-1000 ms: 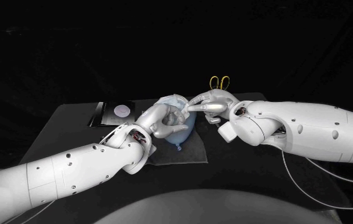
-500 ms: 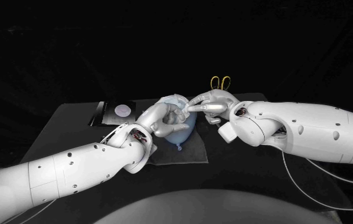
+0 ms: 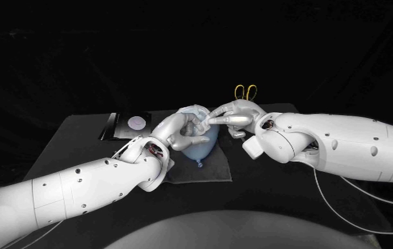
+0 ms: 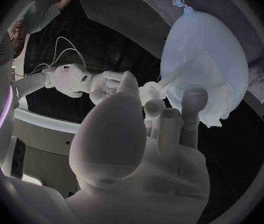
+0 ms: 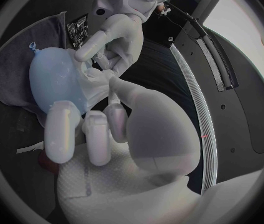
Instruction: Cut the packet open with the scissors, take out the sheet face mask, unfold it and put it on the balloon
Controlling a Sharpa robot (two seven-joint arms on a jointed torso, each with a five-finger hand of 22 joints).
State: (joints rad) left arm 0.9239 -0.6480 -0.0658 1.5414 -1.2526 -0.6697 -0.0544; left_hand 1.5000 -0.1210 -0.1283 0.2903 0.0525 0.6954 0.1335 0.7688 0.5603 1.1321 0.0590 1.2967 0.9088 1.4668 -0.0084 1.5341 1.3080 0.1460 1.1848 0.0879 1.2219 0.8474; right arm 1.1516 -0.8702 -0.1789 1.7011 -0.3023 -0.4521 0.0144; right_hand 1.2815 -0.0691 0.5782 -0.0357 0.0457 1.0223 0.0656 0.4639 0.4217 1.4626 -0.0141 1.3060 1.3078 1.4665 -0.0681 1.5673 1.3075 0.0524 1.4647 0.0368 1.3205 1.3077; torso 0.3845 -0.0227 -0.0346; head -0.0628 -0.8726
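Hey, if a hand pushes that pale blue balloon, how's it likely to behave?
The balloon looks rounded and air-filled, so it would probably roll or skid away easily. It lies on the dark cloth, which may slow it a little. Its skin looks thin and translucent, so probably puncture-prone.

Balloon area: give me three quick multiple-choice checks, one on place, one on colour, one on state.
1. The balloon lies on: A the grey cloth; B the packet; C bare table.
2. The handles of the scissors are: A red; B yellow; C green.
3. The sheet mask is: A inside the packet; B flat on the table; C draped over the balloon.
1 A: cloth shows under it. 2 B: yellow loops behind the right hand. 3 C: right hand pinches it on the balloon.
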